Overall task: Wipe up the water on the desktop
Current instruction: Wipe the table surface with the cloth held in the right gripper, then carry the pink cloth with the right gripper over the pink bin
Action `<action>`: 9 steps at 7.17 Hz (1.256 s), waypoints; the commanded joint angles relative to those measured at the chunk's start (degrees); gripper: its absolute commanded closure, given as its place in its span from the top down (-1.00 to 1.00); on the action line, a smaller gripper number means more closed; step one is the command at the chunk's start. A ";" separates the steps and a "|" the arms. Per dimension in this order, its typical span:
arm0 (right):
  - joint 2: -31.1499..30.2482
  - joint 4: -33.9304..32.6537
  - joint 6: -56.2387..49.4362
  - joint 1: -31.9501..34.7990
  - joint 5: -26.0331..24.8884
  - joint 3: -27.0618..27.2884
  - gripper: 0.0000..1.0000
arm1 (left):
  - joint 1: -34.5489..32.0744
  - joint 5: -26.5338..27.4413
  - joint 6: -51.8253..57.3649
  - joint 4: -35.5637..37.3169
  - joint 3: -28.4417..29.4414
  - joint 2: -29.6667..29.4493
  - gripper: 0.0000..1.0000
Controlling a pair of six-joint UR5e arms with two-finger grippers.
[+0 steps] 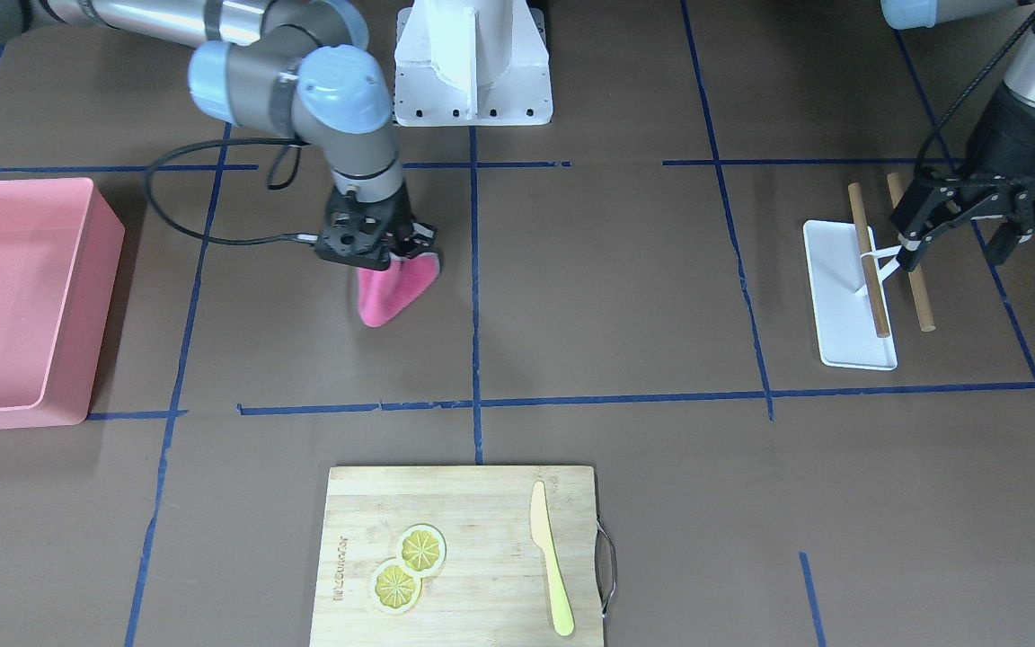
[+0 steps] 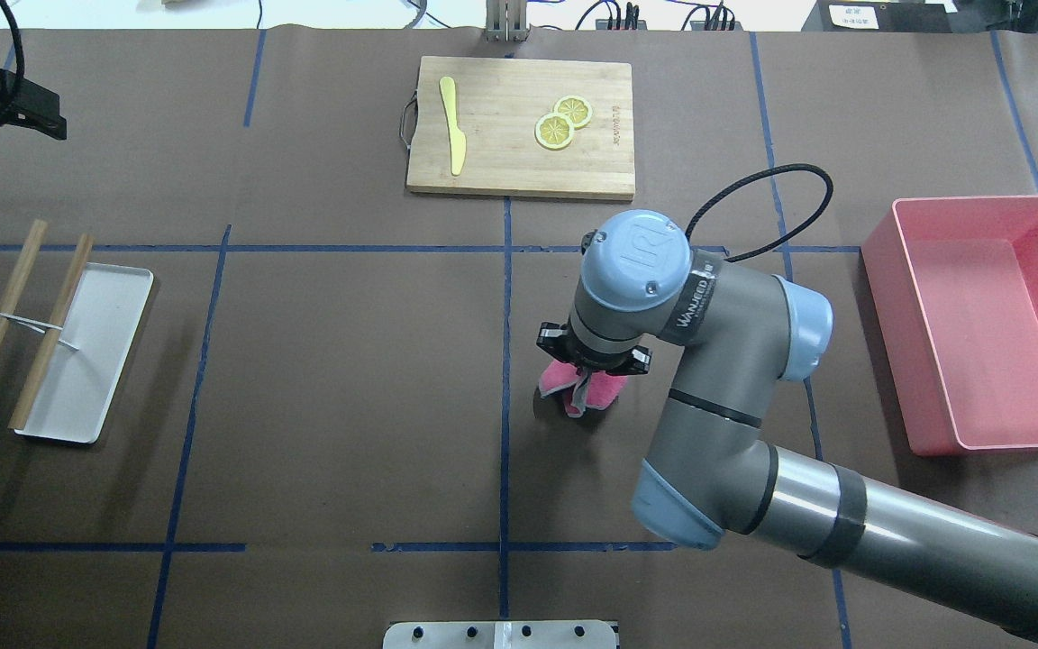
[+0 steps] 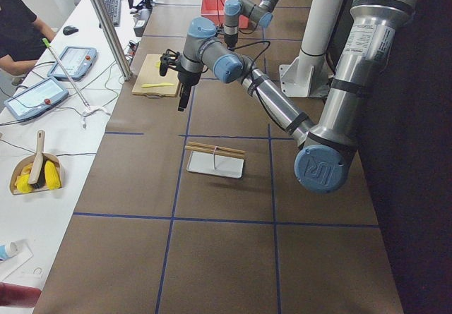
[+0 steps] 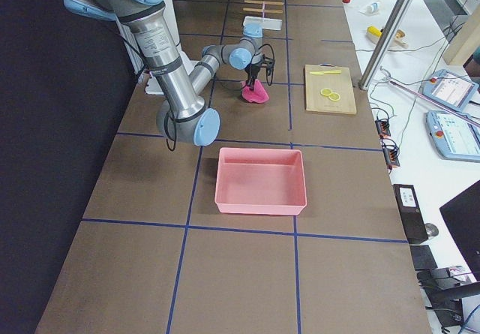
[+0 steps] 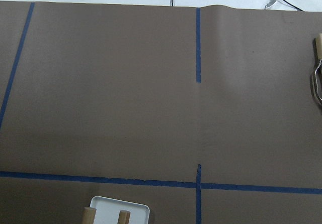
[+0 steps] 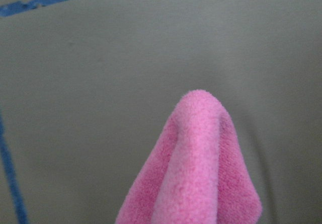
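The desktop (image 1: 607,296) is dark brown with blue tape lines; I can make out no water on it. My right gripper (image 1: 405,254) is shut on a pink cloth (image 1: 390,295) that hangs from it just left of the centre tape line. The cloth also shows in the overhead view (image 2: 584,392) and in the lower middle of the right wrist view (image 6: 196,168), its tip close over the desktop; I cannot tell if it touches. My left gripper (image 1: 956,252) is open and empty, held high at the table's end near the white tray.
A pink bin (image 1: 23,296) stands at the table's end on the right arm's side. A bamboo cutting board (image 1: 464,557) carries two lemon slices and a yellow knife. A white tray (image 1: 841,305) with two wooden sticks (image 1: 868,261) lies below the left gripper.
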 commanded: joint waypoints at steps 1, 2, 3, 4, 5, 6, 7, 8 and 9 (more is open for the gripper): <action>-0.97 0.19 0.24 0.17 1.40 -1.19 -1.00 | -1.37 -1.11 3.47 -0.01 0.03 1.41 0.99; -6.92 0.19 -1.68 1.14 2.28 3.87 -1.00 | -1.37 -1.11 3.49 -0.01 0.03 1.41 0.99; -13.34 0.02 -6.14 3.41 5.07 9.83 -1.00 | -1.46 -1.11 3.49 -0.01 -0.06 1.41 0.99; -17.40 0.10 -7.49 4.74 6.32 11.72 -1.00 | -1.55 -1.11 3.49 -0.01 -0.06 1.41 0.99; -21.45 0.10 -10.46 6.14 6.33 14.09 -1.00 | -1.63 -1.11 3.49 -0.01 -0.06 1.41 0.99; -26.01 0.01 -12.40 9.11 6.59 19.85 -1.00 | -1.81 -1.29 3.49 -0.01 -0.06 1.41 0.99; -31.19 0.01 -14.77 13.41 7.38 26.18 -1.00 | -2.59 -2.51 3.58 -0.01 -0.06 1.50 0.99; -34.29 -0.33 -20.45 21.45 11.82 28.33 -1.00 | -2.86 -3.39 3.58 -0.01 0.03 2.45 0.99; -38.06 -0.25 -28.17 29.37 16.74 28.44 -1.00 | -2.95 -4.35 3.93 -0.44 -0.15 3.42 0.99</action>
